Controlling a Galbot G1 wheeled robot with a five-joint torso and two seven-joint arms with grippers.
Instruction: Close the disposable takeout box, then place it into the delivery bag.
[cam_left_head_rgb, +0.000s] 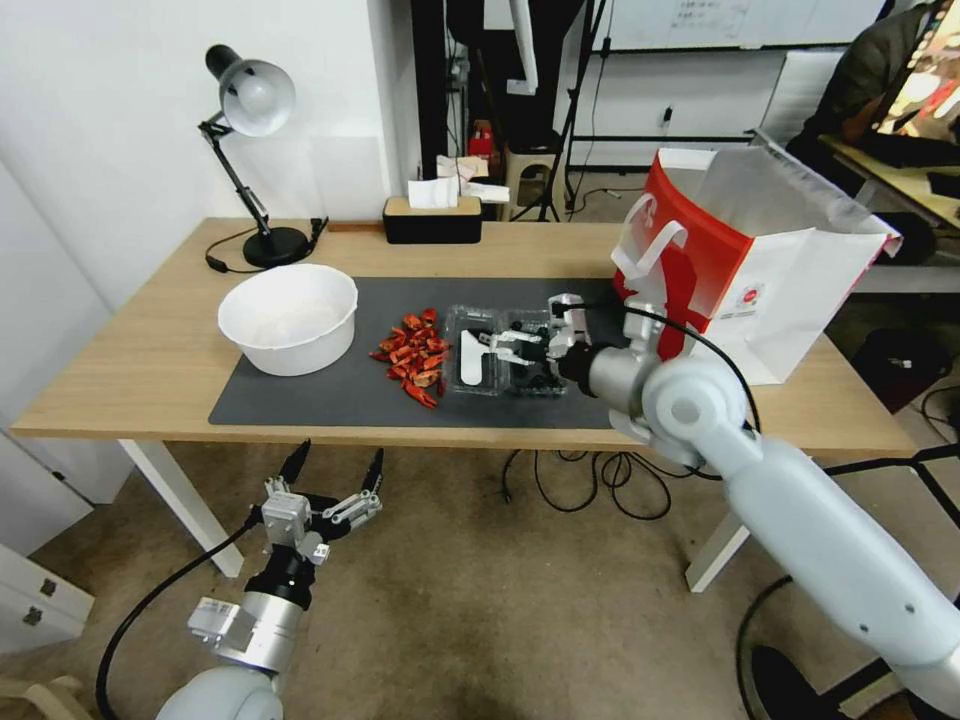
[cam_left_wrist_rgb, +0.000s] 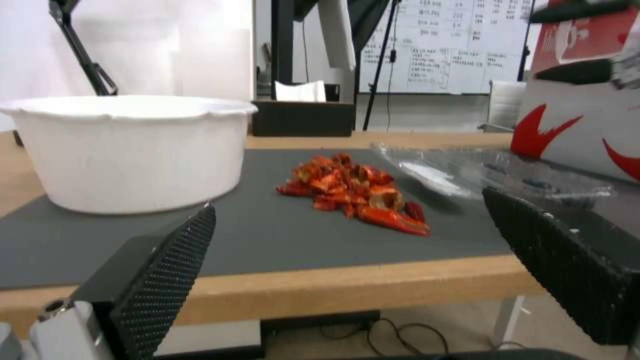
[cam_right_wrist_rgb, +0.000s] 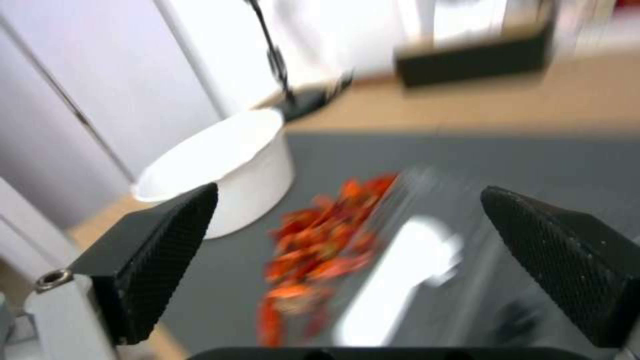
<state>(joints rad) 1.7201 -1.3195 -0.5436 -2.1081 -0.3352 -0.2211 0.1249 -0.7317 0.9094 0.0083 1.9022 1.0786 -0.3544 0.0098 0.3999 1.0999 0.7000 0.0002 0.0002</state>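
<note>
The disposable takeout box (cam_left_head_rgb: 468, 372) lies opened flat on the dark mat (cam_left_head_rgb: 300, 400), a white strip in its left half and dark pieces in its right half. My right gripper (cam_left_head_rgb: 500, 345) hovers open just over the box, reaching in from the right. The right wrist view looks between its black fingers (cam_right_wrist_rgb: 160, 250) down onto the clear box (cam_right_wrist_rgb: 427, 260). The delivery bag (cam_left_head_rgb: 740, 270) stands upright and open-topped at the table's right end, just behind the right arm. My left gripper (cam_left_head_rgb: 335, 470) is held open in front of the table's front edge.
A round white bowl (cam_left_head_rgb: 288, 318) sits on the mat's left part, with a pile of red pieces (cam_left_head_rgb: 412, 358) between it and the box. A desk lamp (cam_left_head_rgb: 250, 100) and a black tissue box (cam_left_head_rgb: 432, 218) stand along the back edge.
</note>
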